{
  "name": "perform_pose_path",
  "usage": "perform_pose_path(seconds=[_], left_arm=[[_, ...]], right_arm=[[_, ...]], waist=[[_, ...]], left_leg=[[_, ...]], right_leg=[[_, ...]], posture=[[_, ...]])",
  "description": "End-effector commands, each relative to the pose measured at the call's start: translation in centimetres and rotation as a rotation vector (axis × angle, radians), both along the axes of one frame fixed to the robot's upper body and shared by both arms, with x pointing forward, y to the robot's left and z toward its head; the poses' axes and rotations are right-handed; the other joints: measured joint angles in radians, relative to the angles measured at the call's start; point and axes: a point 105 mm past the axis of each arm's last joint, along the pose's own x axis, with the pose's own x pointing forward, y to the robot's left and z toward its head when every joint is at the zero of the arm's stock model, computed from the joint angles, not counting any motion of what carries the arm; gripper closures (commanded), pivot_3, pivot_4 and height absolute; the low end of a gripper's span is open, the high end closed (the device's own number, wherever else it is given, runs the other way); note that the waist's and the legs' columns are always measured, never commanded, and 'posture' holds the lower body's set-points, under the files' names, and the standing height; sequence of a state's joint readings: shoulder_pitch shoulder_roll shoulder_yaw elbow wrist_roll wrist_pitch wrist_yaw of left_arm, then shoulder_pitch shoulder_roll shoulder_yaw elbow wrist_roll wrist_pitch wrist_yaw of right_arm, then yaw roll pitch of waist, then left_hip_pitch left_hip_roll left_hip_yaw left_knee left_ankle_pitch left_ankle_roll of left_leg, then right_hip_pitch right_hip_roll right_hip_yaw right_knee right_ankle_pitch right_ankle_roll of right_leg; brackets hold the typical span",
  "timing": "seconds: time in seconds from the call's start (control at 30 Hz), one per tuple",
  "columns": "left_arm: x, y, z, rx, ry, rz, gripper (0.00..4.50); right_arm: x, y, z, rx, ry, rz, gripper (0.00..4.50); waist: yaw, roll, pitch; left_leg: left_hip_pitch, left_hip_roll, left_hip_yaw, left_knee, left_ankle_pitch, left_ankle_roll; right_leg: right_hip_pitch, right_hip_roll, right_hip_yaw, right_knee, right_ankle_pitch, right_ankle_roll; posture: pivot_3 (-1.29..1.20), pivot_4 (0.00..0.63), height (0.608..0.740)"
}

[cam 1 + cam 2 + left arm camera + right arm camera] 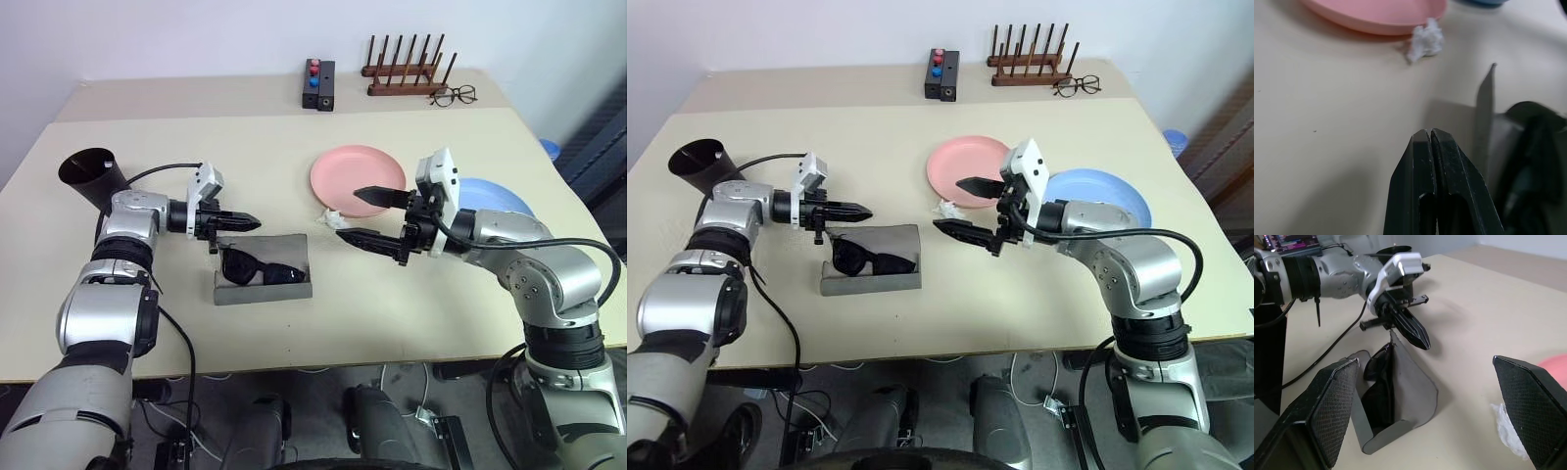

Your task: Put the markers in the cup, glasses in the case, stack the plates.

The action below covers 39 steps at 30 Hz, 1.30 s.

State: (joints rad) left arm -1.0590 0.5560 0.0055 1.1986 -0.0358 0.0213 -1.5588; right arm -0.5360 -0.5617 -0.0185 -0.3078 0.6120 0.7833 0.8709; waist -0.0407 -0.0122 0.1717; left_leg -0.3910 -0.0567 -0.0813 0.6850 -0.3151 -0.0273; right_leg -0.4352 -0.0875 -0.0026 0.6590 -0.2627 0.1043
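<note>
The black sunglasses [257,269] lie inside the open grey case [291,246], whose flap [1410,377] stands up. My left gripper [245,221] is shut and empty, its tip just above the flap's top edge and pointing toward the plates. My right gripper [351,213] hangs wide open and empty to the right of the case, near the pink plate [358,176]. The light blue plate [495,196] lies beside the pink one, partly behind my right arm. At the table's left stands the black cup [90,168]. The markers are out of view.
A crumpled white scrap [333,219] lies at the pink plate's near edge. At the back of the table stand a black box with red and blue knobs [318,83], a wooden peg rack [407,69] and thin-rimmed spectacles [454,95].
</note>
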Motion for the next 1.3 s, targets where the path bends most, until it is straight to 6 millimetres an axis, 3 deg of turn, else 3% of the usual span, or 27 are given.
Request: perform_pose_path(seconds=[0.03, 0.3, 0.47, 0.7, 1.03, 1.23, 1.3], left_arm=[[-0.6, 0.3, 1.0, 0.016, 0.023, -0.047, 4.46], [-2.5, 0.3, -0.3, 0.081, 0.046, -0.125, 4.46], [-1.3, 0.0, 2.3, -0.023, -0.067, -0.090, 4.46], [-3.4, 0.1, 0.0, 0.079, 0.020, -0.170, 4.46], [0.9, 0.3, 5.0, -0.081, -0.184, 0.047, 4.46], [1.4, 0.3, 2.8, 0.027, -0.228, 0.070, 4.46], [0.6, 0.5, 0.7, 0.128, -0.208, 0.007, 4.46]], right_arm=[[-0.1, 0.1, 0.9, 0.013, -0.049, 0.011, 0.00], [0.0, 0.0, 1.0, 0.006, -0.063, 0.003, 0.00], [0.1, 0.0, 0.8, 0.003, -0.060, 0.000, 0.00], [0.2, 0.1, 0.7, 0.001, -0.066, -0.004, 0.00], [0.1, 0.1, 0.4, -0.001, -0.064, -0.007, 0.00], [0.1, 0.2, 0.5, 0.001, -0.067, -0.006, 0.00], [0.1, 0.2, 0.5, 0.002, -0.068, -0.007, 0.00]], waist=[[-0.001, 0.000, 0.000], [-0.001, 0.000, 0.000], [0.005, 0.000, 0.000], [-0.001, 0.000, 0.000], [0.008, 0.000, 0.000], [0.000, 0.000, 0.000], [-0.001, 0.000, 0.000]], left_leg=[[0.000, 0.000, 0.000, 0.000, 0.000, 0.000], [0.001, 0.001, 0.000, 0.000, 0.000, 0.000], [0.001, 0.000, 0.000, 0.001, 0.000, 0.001], [0.001, 0.001, 0.000, 0.001, -0.001, 0.005], [0.001, 0.000, 0.000, 0.001, -0.001, 0.006], [0.001, 0.000, 0.000, 0.001, 0.000, 0.004], [0.001, 0.000, 0.000, 0.001, 0.000, 0.004]], right_leg=[[0.000, 0.000, 0.000, 0.000, 0.000, 0.000], [0.000, 0.000, 0.001, 0.003, 0.000, 0.000], [0.000, 0.000, 0.001, 0.003, 0.000, 0.000], [0.000, 0.000, 0.001, 0.004, 0.000, 0.000], [0.000, 0.000, 0.001, 0.004, 0.000, 0.000], [0.000, 0.000, 0.001, 0.004, 0.000, 0.000], [0.000, 0.000, 0.001, 0.004, 0.000, 0.000]], posture=[[0.00, 0.150, 0.740], [0.00, 0.150, 0.740], [0.00, 0.150, 0.740], [0.00, 0.150, 0.740], [0.00, 0.150, 0.740], [0.00, 0.150, 0.740], [0.00, 0.150, 0.740]])
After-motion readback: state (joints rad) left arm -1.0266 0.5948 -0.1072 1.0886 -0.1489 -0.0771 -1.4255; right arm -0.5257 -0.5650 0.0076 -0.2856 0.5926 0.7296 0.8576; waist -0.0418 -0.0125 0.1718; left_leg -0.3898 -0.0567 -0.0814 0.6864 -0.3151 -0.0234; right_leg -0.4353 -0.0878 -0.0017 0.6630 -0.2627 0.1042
